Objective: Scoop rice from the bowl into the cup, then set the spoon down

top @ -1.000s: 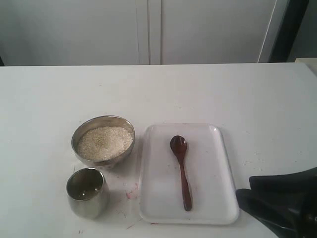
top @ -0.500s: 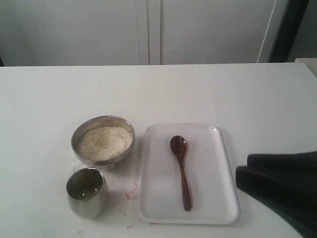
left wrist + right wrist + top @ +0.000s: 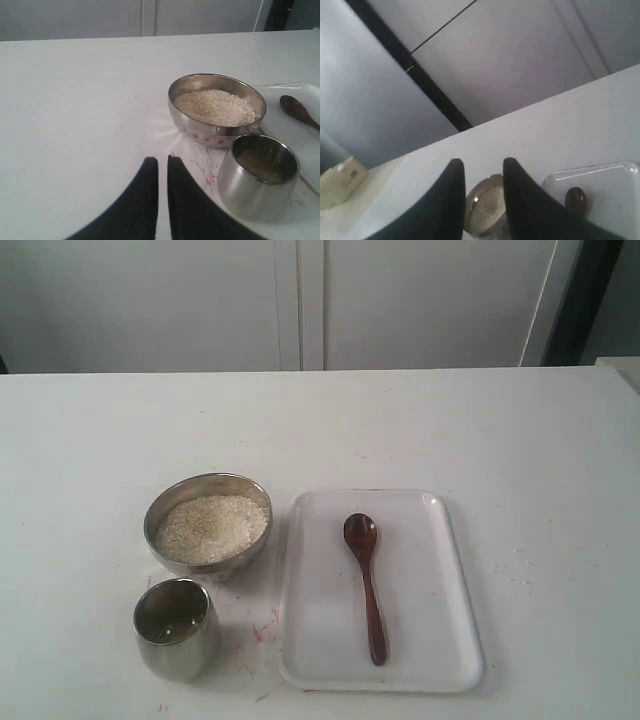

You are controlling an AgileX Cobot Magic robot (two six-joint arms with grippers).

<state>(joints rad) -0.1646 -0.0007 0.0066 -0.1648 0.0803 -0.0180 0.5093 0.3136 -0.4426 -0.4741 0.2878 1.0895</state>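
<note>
The steel bowl (image 3: pixel 215 565) holds off-white rice (image 3: pixel 210 527) and stands left of a white tray. In front of the bowl stands the steel cup (image 3: pixel 180 652). The dark wooden spoon (image 3: pixel 367 585) lies on the tray, scoop toward the far side. Neither gripper shows in the exterior view. In the left wrist view my left gripper (image 3: pixel 161 159) hovers near the cup (image 3: pixel 250 192) and bowl (image 3: pixel 200 131), its jaws almost together and holding nothing. In the right wrist view my right gripper (image 3: pixel 483 161) is open and empty, raised, with the bowl (image 3: pixel 487 202) and spoon (image 3: pixel 575 200) beyond it.
The white tray (image 3: pixel 430 580) lies right of the bowl and cup on a white table (image 3: pixel 450 430). Red marks (image 3: pixel 265 628) stain the table between cup and tray. Pale cabinet doors (image 3: pixel 300 300) stand behind the table.
The dark right arm at the lower right of the exterior view rose, then left that view entirely. Bowl, cup, spoon and tray have not moved.
</note>
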